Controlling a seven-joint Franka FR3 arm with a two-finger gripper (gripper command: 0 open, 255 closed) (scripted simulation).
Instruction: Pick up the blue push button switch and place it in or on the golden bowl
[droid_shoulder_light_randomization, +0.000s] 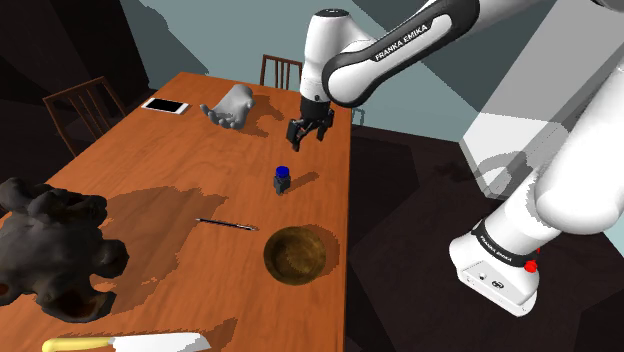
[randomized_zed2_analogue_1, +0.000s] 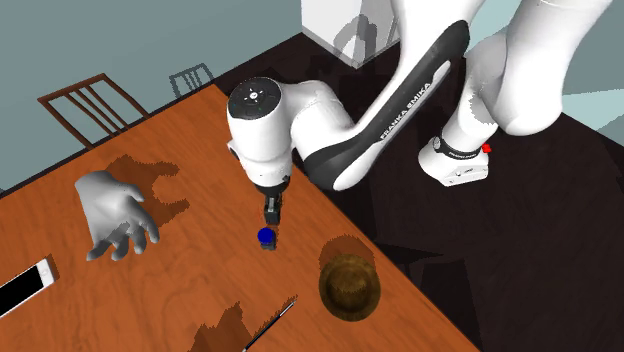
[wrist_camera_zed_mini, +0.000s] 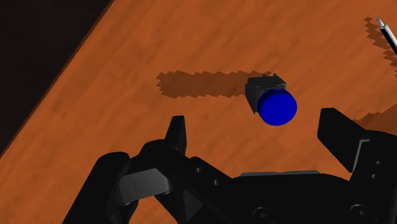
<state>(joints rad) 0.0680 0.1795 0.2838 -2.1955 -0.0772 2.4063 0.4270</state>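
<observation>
The push button switch (droid_shoulder_light_randomization: 282, 180) stands upright near the golden bowl (droid_shoulder_light_randomization: 298, 254), its round blue cap on top of a dark grey body. The hand (droid_shoulder_light_randomization: 310, 133) hangs farther from the bowl, fingers apart.

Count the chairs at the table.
2. One chair by the table's long side, shoulder view's left; another chair at its far end. More may be hidden.

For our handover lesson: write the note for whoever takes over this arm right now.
Gripper: open, holding nothing, hovering over the table close to the blue button.
Button: standing on the table, untouched; in the shoulder view it lies between the gripper and the bowl.
Bowl: on the table near its edge.
Done: nothing grasped yet.
Left: grasp, lift, carry to the bowl, release.
</observation>
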